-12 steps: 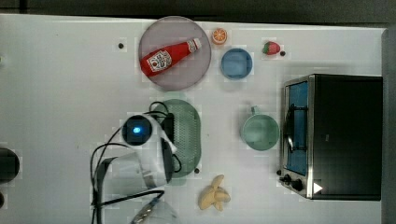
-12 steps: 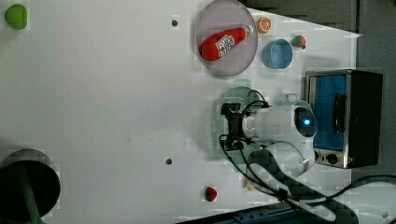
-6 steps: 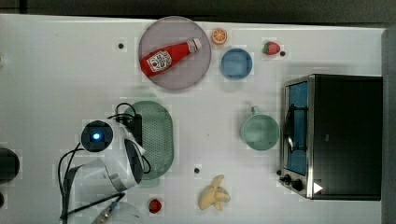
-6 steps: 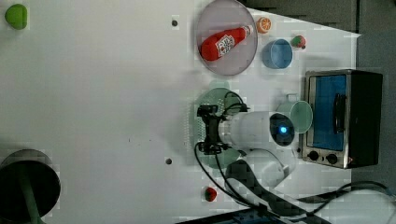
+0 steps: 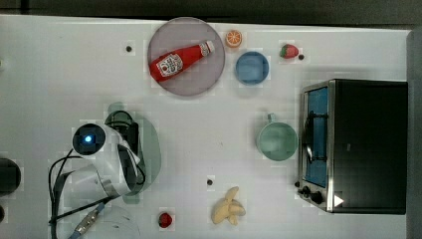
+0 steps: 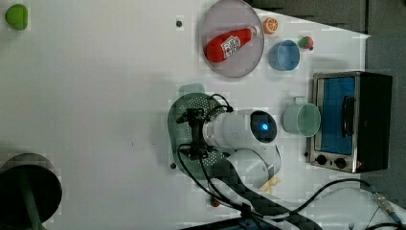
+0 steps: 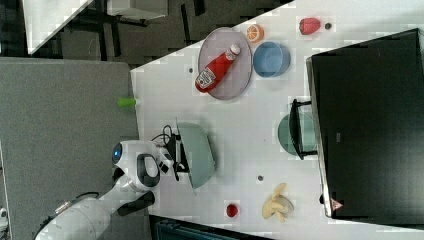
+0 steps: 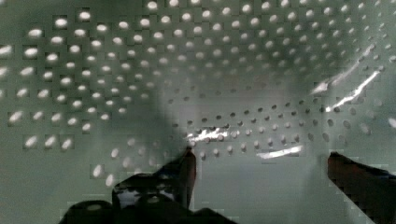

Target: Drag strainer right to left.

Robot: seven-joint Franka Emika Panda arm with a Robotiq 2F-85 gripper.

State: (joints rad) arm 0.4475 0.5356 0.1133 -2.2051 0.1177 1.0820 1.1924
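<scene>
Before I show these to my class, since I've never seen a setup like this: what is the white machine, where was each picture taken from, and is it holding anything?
The white machine is a robot arm; its gripper is the two-fingered part at its end. Three pictures look down on a white table from different sides. The fourth comes from a camera on the wrist, looking close into the strainer, a pale green bowl full of holes. The gripper is open, its fingers inside the strainer and clamped on nothing. Also on the table: a ketchup bottle on a plate, a blue bowl, a green mug, a toaster oven and a peeled banana.
</scene>
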